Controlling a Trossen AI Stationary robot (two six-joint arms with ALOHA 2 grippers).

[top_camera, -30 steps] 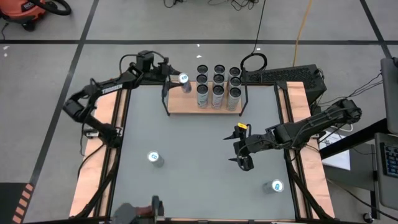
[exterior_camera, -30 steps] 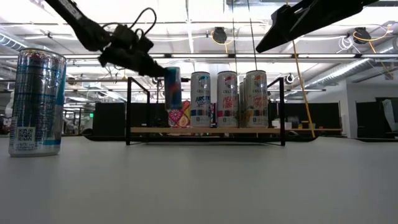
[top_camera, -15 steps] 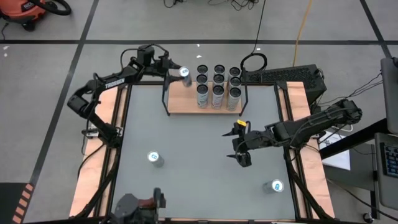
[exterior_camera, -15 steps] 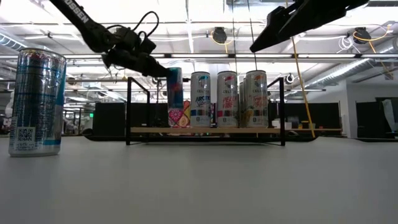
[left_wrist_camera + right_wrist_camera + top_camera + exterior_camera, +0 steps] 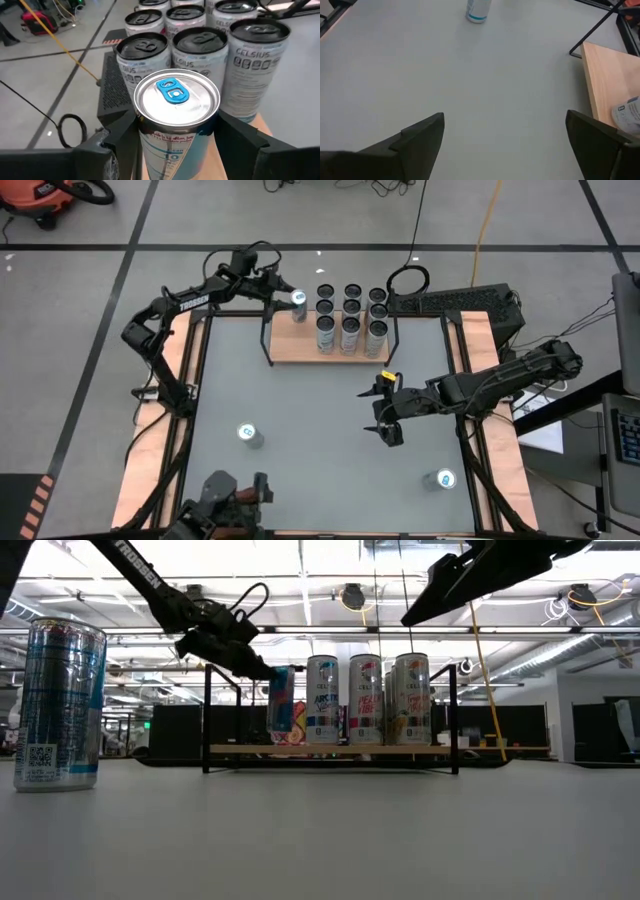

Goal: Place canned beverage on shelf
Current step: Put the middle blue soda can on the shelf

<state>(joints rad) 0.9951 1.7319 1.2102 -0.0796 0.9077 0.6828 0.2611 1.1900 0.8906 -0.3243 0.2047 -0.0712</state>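
The left tool (image 5: 283,293) now holds the silver blue-tabbed beverage can (image 5: 298,299) over the light-wood shelf (image 5: 290,347), having carried it inward beside the standing cans (image 5: 351,320), so lowering looks next. The right tool (image 5: 383,417) waits wide above the grey table (image 5: 310,440).

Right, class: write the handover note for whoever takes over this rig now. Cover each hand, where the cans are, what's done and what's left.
Left hand: shut on the blue-tabbed silver can, held over the far left of the light-wood shelf with black rod frame, not yet released.
Right hand: open, empty, above mid-table.
Done: nine cans on the shelf.
Left: set this can down, then two loose cans on the grey table.
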